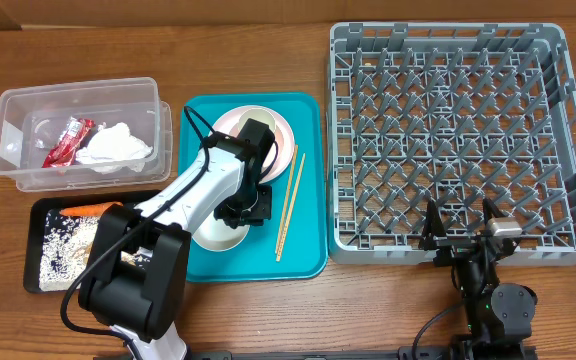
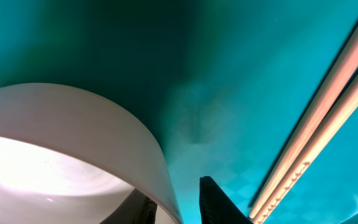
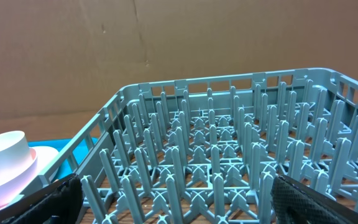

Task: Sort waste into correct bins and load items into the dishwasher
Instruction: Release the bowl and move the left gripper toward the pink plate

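Clear plastic with rounded corners, the tub (image 1: 8, 105) sits at the far left of the wooden bench (image 1: 268, 40) and holds the dry rubbish: a crinkled red wrapper (image 1: 68, 141) beside a crumpled white wad (image 1: 116, 145). Nearer, the shallow black tray (image 1: 31, 240) takes the food scraps. Beige rice-like crumbs (image 1: 68, 250) are strewn over its floor and a small orange carrot (image 1: 93, 209) lies along its far edge. By my reading the waste is sorted and only the dishes remain.

Right of both bins lies the smooth teal serving tray (image 1: 308, 250). A pale-pink plate (image 1: 283, 130) rests at its far end and a glossy white bowl (image 1: 213, 238) at its near end. Two thin wooden chopsticks (image 1: 290, 200) lie side by side along its right side. The left claw (image 1: 251, 205) reaches down at the bowl's right rim. Its wrist view shows one dark finger (image 2: 215, 200) just outside the curved wall with a sliver of teal between, likely so the thin rim can be pinched. It is not gripping. In the right wrist view, a small white cup (image 3: 4, 152) stands on what looks like the pink plate.

Further right, the square grey dish rack (image 1: 446, 140) is bare, an open lattice bristling with upright pegs meant to keep plates on edge. At its near edge the right claw (image 1: 465, 233) hangs released, fingers spread wide on nothing, probably waiting to receive.
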